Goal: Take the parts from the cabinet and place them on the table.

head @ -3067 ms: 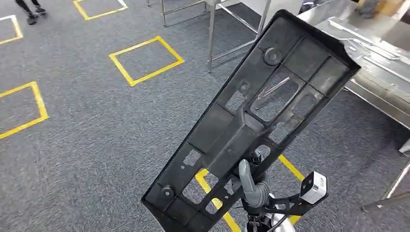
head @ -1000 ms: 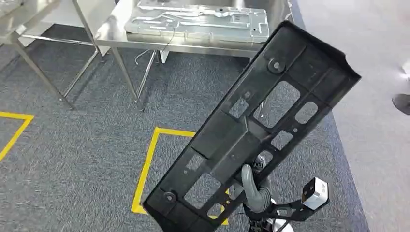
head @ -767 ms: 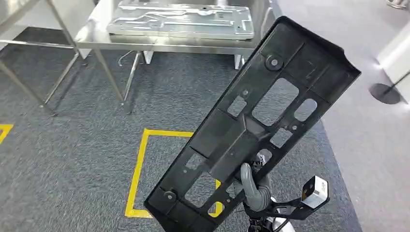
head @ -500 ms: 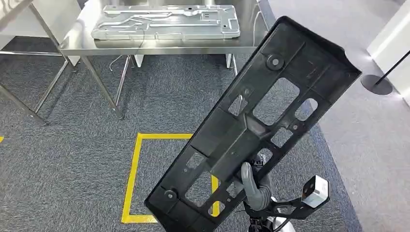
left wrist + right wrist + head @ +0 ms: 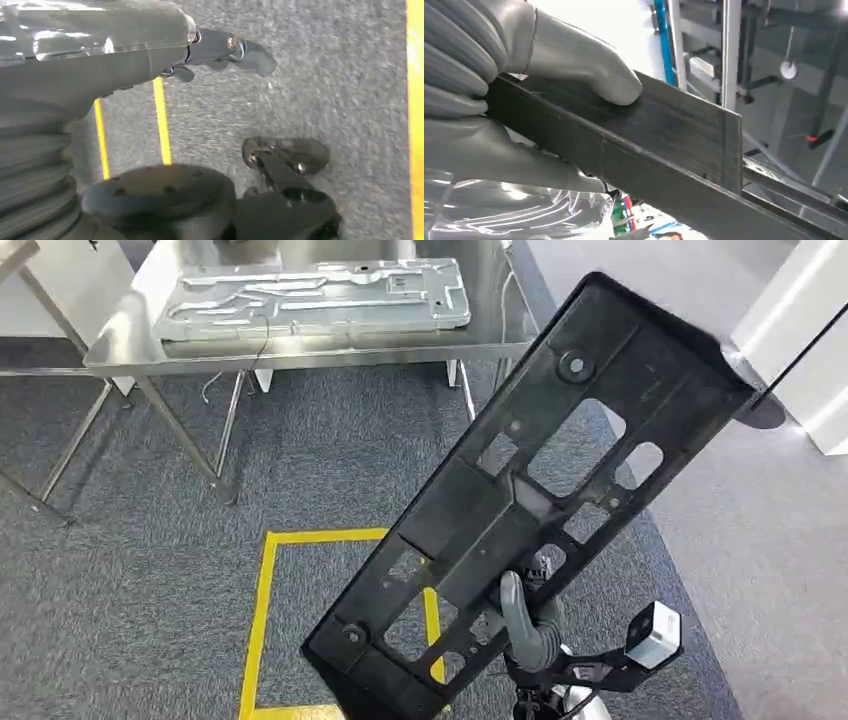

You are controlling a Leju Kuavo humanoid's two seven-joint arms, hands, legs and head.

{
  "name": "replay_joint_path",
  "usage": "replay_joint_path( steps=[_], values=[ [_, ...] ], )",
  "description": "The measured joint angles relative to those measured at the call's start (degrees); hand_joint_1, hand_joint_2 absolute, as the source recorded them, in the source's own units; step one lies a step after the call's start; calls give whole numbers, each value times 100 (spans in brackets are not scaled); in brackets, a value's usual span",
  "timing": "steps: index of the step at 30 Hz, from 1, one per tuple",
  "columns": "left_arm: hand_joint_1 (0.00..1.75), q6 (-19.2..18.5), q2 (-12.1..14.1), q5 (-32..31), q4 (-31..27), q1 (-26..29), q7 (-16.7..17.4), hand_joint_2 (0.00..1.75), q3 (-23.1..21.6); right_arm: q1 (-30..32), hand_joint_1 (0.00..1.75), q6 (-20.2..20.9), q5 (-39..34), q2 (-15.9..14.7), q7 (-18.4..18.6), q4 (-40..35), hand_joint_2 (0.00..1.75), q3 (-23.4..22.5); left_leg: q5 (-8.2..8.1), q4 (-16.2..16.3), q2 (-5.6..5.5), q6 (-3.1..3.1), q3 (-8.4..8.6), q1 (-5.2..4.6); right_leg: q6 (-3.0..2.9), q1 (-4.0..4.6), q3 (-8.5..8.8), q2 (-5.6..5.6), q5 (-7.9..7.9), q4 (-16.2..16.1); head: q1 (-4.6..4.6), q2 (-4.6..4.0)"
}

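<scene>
Right hand (image 5: 527, 625) gripping tilted black part (image 5: 540, 490), steel table (image 5: 150, 345) beyond

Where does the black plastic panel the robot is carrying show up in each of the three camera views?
Head view: the black plastic panel runs as a slant from lower middle to upper right, gripped near its lower end by the right hand.
Left wrist view: not in it; the left hand hangs over grey carpet.
Right wrist view: the panel's edge crosses the picture, with the thumb pressed on it.
Shared landmark: the right hand on the panel.
</scene>
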Motion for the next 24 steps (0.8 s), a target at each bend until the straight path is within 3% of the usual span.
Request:
replay_joint_path(
  steps=[2,3,4,6,7,8,9,11,12,13,14,16,18,21,22,23,24],
  values=[
    [0,15,4,13,2,0,-2,175,0,-14,175,-85,72,0,-17,0,175,0,22,-100,4,44,165,51,47,-24,-43,-40,-15,162,0,0],
    [0,31,7,22,2,-6,-9,175,0,-26,175,-129,142,-2,-28,0,175,-2,5,-135,9,70,216,54,86,-24,-188,-81,-75,426,0,0],
    [0,31,7,33,2,-8,-20,175,0,-40,175,-205,242,-9,-42,0,175,-2,-14,-146,16,95,251,53,104,-49,-419,-89,-198,789,0,0],
    [0,13,2,66,0,-2,-46,175,0,-42,175,-393,482,-37,-65,4,175,-6,-92,-148,19,88,312,51,162,-81,-953,-98,-544,1544,0,0],
    [0,2,0,74,0,8,-63,175,0,-48,175,-493,644,-68,-79,0,175,-20,-135,-148,18,82,359,53,181,-100,-1123,-103,-583,1689,0,0],
    [0,-7,-2,76,0,12,-72,175,0,-55,175,-551,761,-94,-81,0,175,-42,-181,-148,17,74,414,55,201,-119,-1160,-108,-458,1582,0,0],
    [0,-9,-11,79,0,19,-81,175,0,-63,175,-620,871,-129,-83,-17,175,-78,-235,-148,15,65,489,55,210,-133,-1077,-120,-187,1239,0,0],
    [0,-35,-13,81,0,20,-116,175,0,-81,175,-815,1264,-214,-118,-113,175,-172,-355,-149,16,32,650,55,196,-145,-742,-175,514,243,0,0],
    [0,-37,-13,83,0,24,-129,175,0,-106,175,-864,1406,-267,-133,-138,175,-221,-404,-155,22,-4,666,48,161,-118,-735,-209,567,128,0,0],
    [0,-35,-15,94,0,10,-142,175,0,-138,175,-918,1526,-314,-131,-171,175,-271,-426,-144,21,-40,658,42,97,-55,-773,-230,420,54,2,0],
    [0,-35,-17,100,0,16,-147,175,0,-138,175,-983,1667,-365,-129,-236,175,-312,-463,-167,43,-88,640,40,31,-53,-762,-221,553,89,0,0],
    [0,-28,-44,116,0,18,-153,175,0,-198,175,-1068,1916,-472,-131,-323,175,-426,-443,-137,56,-140,744,45,-37,-47,-718,-182,495,77,2,0],
    [0,-31,-50,125,0,3,-157,175,0,-340,175,-1132,2160,-606,-149,-365,175,-525,-493,264,43,-160,567,61,-110,-71,-591,-167,463,4,0,0],
    [0,-50,-50,151,0,-3,-179,175,0,-653,175,-1222,2378,-875,-125,-332,175,-660,-1091,1519,40,-188,-224,65,-185,-48,-534,-145,396,5,0,0],
    [0,-57,-50,153,0,3,-192,175,0,-769,175,-1242,2393,-975,-109,-306,175,-704,-1165,1756,41,-194,-428,64,-185,-35,-523,-125,383,8,0,0],
    [0,-61,-50,159,0,11,-201,175,0,-887,175,-1274,2411,-1100,-81,-282,175,-746,-1069,1744,40,-182,-519,64,-184,-21,-503,-107,372,10,0,0],
    [0,-63,-50,168,0,10,-210,175,0,-1011,175,-1318,2422,-1242,-50,-249,175,-780,-826,1480,40,-161,-480,63,-177,-11,-476,-95,357,12,0,0]
  ],
)
